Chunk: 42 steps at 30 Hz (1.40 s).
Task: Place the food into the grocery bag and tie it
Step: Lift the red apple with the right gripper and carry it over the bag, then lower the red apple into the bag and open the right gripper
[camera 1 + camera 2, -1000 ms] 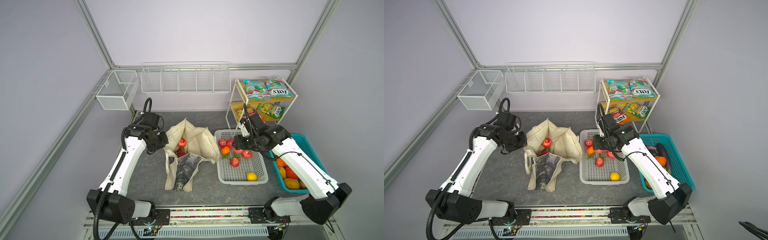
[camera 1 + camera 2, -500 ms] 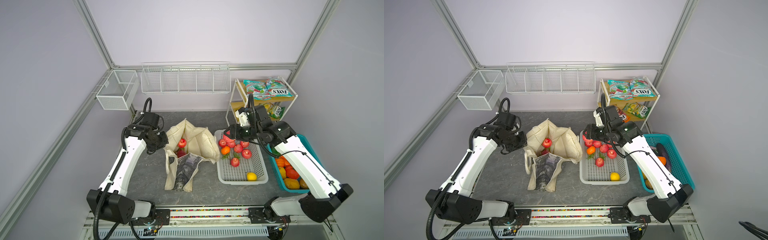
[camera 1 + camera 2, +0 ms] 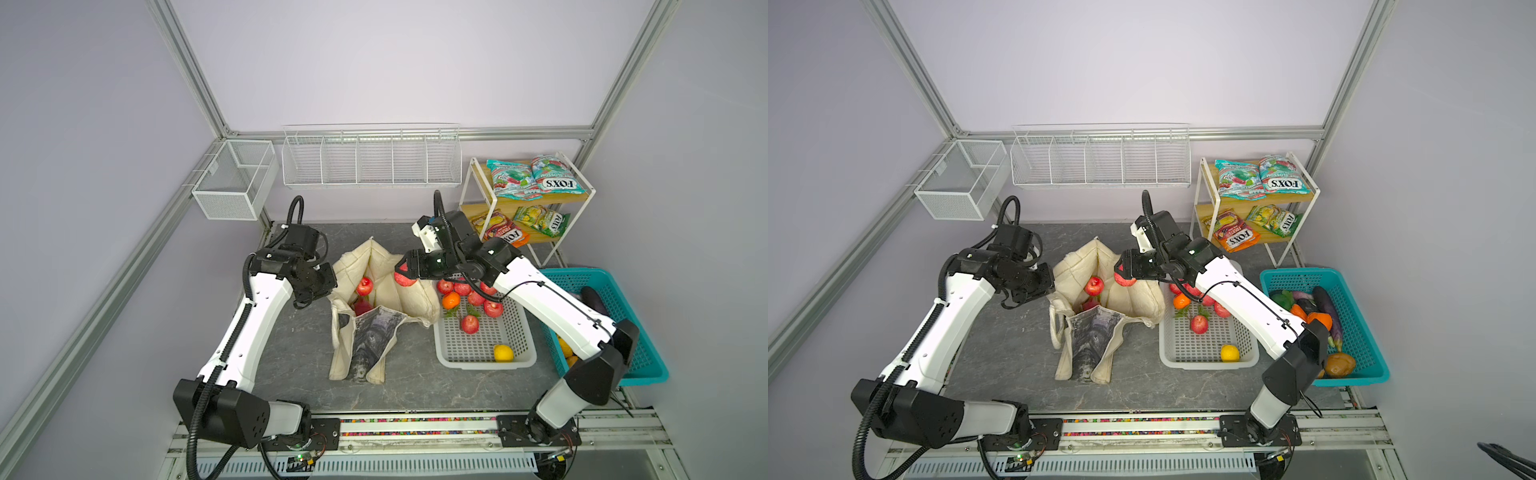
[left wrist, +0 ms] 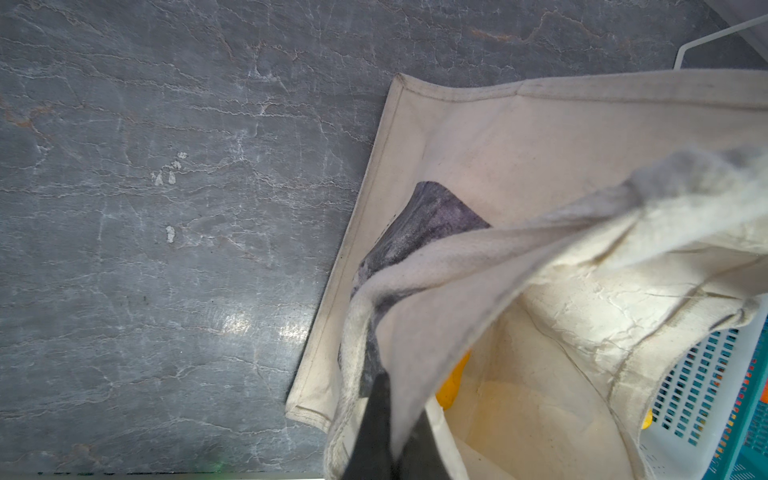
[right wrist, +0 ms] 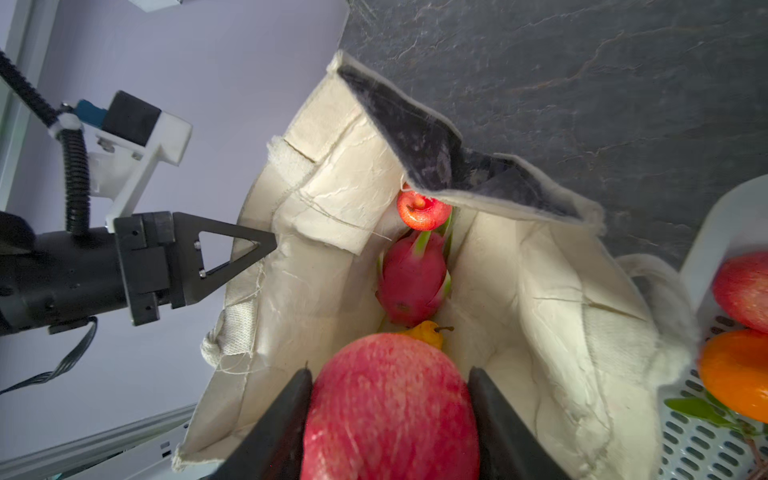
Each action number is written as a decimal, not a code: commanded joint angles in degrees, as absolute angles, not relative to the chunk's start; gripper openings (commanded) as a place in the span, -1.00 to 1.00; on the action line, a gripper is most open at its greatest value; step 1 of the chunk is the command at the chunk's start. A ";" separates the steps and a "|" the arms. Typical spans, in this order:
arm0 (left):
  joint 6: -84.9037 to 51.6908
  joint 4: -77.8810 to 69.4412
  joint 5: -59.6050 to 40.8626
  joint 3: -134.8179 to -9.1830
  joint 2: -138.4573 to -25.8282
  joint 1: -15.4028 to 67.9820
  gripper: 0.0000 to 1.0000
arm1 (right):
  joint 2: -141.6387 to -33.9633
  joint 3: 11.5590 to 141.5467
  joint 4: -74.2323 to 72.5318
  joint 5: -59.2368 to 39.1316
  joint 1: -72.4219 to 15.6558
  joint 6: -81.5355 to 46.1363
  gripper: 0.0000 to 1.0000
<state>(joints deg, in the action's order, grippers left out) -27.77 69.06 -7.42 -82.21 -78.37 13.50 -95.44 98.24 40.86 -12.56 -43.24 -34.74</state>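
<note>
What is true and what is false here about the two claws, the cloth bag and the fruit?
1. The right gripper holds a red apple. True.
2. The left gripper is open and touches nothing. False: it is shut on the rim of the bag.
3. A dragon fruit lies inside the bag. True.
4. The white basket is empty. False: it holds several apples, an orange fruit and a yellow fruit.
</note>
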 commanded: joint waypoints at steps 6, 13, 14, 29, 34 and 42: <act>-28.09 69.63 -7.74 -82.23 -77.10 13.27 -1.00 | -100.34 100.07 37.79 -16.00 -43.78 -34.79 -0.05; -28.39 69.19 -8.01 -81.78 -77.22 13.27 -1.00 | -105.38 102.47 37.08 -17.98 -45.21 -34.56 -0.05; -28.45 69.10 -8.16 -81.83 -77.31 13.27 -1.00 | -106.00 102.61 36.73 -18.15 -45.50 -34.60 -0.05; -28.69 68.86 -8.50 -82.46 -78.12 13.27 -1.00 | -113.85 104.28 37.69 -17.96 -48.16 -26.64 0.01; -28.30 69.35 -8.51 -83.14 -78.84 13.27 -1.00 | -115.75 103.71 37.49 -16.96 -48.60 -24.34 0.02; -28.13 70.05 -9.14 -84.49 -80.71 13.36 -1.00 | -120.53 105.29 37.41 -17.31 -48.77 -22.32 0.04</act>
